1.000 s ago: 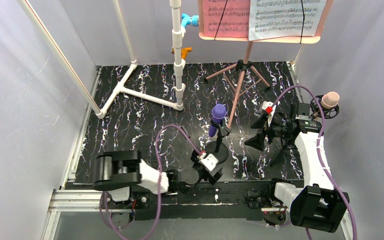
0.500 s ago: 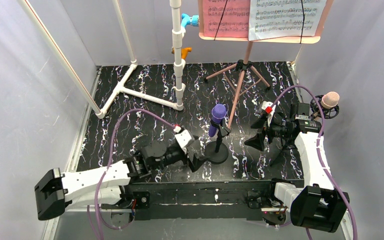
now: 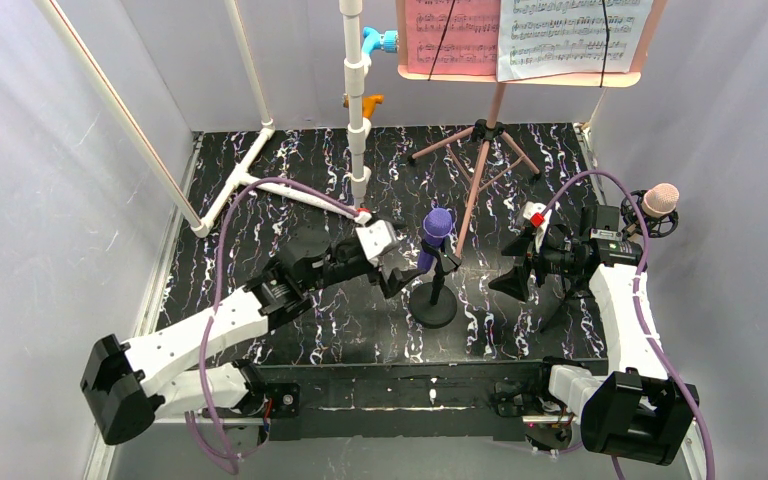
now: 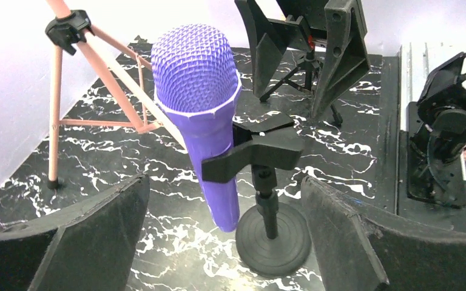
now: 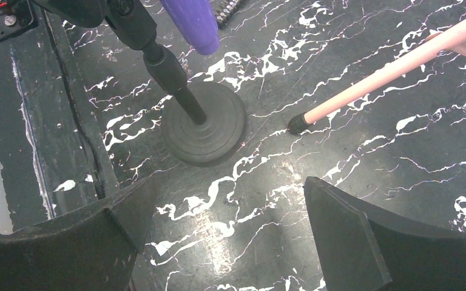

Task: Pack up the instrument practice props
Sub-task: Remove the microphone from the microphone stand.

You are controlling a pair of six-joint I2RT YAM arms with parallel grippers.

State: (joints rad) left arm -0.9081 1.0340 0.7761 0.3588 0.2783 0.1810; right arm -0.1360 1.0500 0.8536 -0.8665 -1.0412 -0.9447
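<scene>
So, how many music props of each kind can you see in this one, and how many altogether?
Microphones: 2 (purple microphone, beige-pink microphone)
Music stands: 1 (pink tripod music stand)
Sheet-music pages showing: 2 (pink page, white page)
Desk stands: 2 (round-base microphone stand, black tripod stand)
Total: 7

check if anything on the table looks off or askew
Nothing stands out. The purple mic leans in its clip, but the mic stand sits flat on the table. The music stand is upright with its sheets in place. No spills or damage visible.
</scene>
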